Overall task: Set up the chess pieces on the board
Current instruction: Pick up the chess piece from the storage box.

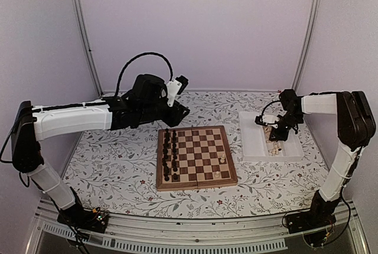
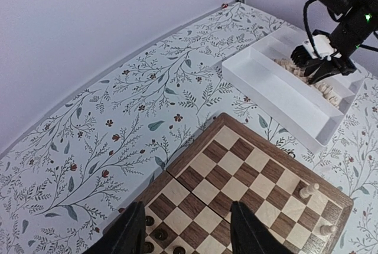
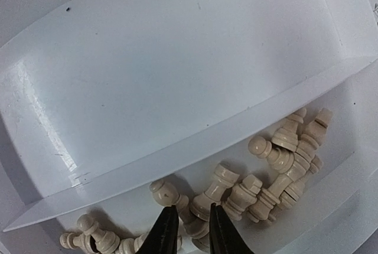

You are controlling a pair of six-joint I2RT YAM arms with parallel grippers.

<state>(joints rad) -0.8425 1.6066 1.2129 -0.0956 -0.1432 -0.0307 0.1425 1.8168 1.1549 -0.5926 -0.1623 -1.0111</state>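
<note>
The board lies mid-table, its bare squares under my left wrist. Dark pieces fill its two left columns. Two pale chess pieces stand near its right edge, and the left wrist view shows both. Several more pale pieces lie jumbled in the white tray. My right gripper is down in that tray, its jaws narrowed on a lying pale pawn. My left gripper hovers open over the board's far left part with nothing between its fingers.
The white ridged tray sits right of the board on the floral tablecloth. Its left compartment holds nothing. The right arm reaches in from above. Pale walls and metal posts close the back.
</note>
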